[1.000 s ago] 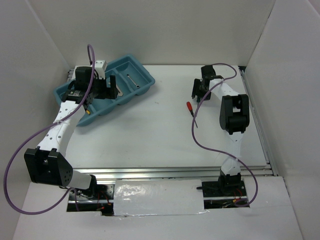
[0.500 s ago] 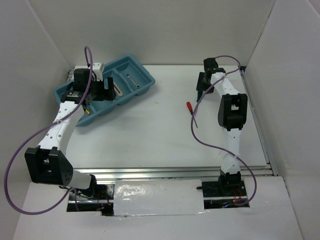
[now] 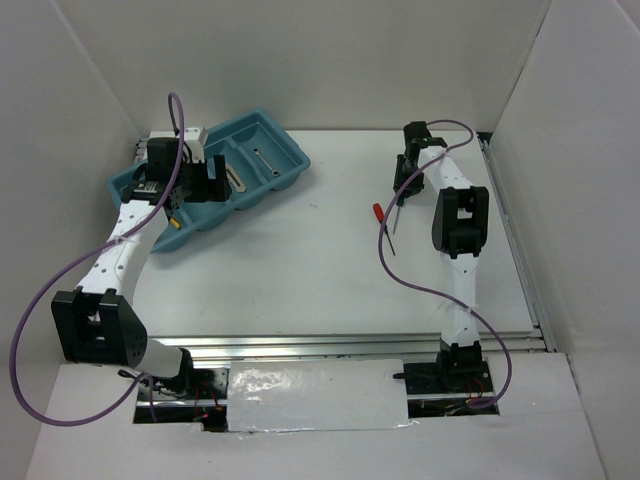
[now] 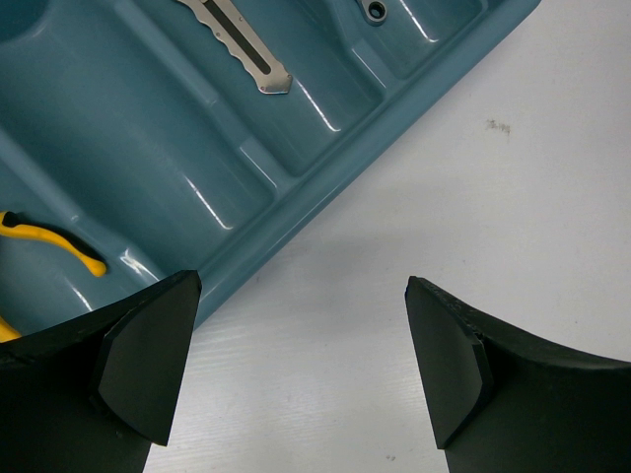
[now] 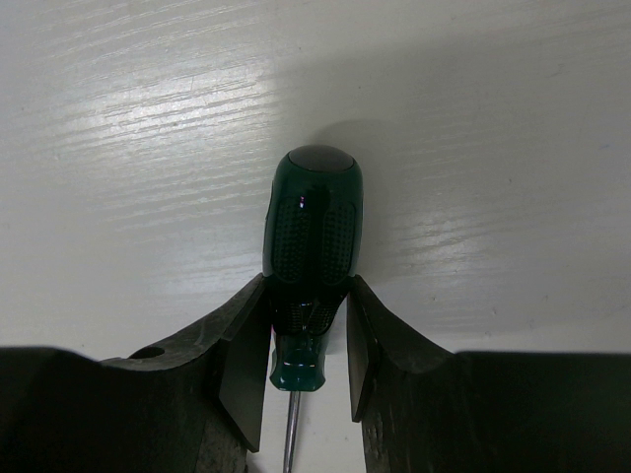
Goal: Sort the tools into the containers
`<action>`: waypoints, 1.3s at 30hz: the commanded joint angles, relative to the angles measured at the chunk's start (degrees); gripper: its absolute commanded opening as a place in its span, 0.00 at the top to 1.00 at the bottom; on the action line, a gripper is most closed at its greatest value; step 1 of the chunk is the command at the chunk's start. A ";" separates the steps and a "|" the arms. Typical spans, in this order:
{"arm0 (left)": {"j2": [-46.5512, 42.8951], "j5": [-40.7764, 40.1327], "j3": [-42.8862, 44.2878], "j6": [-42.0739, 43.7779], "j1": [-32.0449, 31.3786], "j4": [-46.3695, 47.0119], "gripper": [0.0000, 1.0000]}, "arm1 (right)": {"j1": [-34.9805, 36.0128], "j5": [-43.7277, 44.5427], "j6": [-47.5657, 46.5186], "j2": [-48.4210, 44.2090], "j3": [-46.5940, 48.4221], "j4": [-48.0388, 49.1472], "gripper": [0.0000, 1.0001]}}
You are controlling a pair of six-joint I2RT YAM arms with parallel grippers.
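The green-handled screwdriver lies on the white tabletop at the far right, handle end pointing away from the wrist camera and thin shaft running back under it. The right gripper is down over it, and its two black fingers press against either side of the handle's narrow lower end, pinching it. In the top view this gripper sits just beyond the red-handled screwdriver, which lies loose on the tabletop close beside it.

Well apart, at the far left, stands the light blue tray. The grey folding knife lies in one compartment and the thin silver rod in the next one over; the yellow-handled pliers lie in a compartment toward the tray's near-left end.

The left gripper hangs above the tray's near edge, its fingers spread wide with nothing between them.
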 commanded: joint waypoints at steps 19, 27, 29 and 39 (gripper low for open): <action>-0.08 30.27 1.83 -12.46 4.46 14.37 0.01 | -4.11 -41.83 -7.36 -37.60 -15.51 7.15 1.00; -4.91 38.39 -9.60 -27.40 -2.90 35.01 0.08 | 7.92 -44.31 7.55 -43.32 -24.46 19.89 1.00; -5.79 38.48 -13.82 -32.32 -5.81 43.18 0.08 | 11.00 -45.01 10.83 -44.99 -27.36 24.54 1.00; 1.05 35.58 -11.98 -33.21 -16.45 43.11 0.20 | 19.19 -48.35 25.78 -46.05 -31.51 34.14 1.00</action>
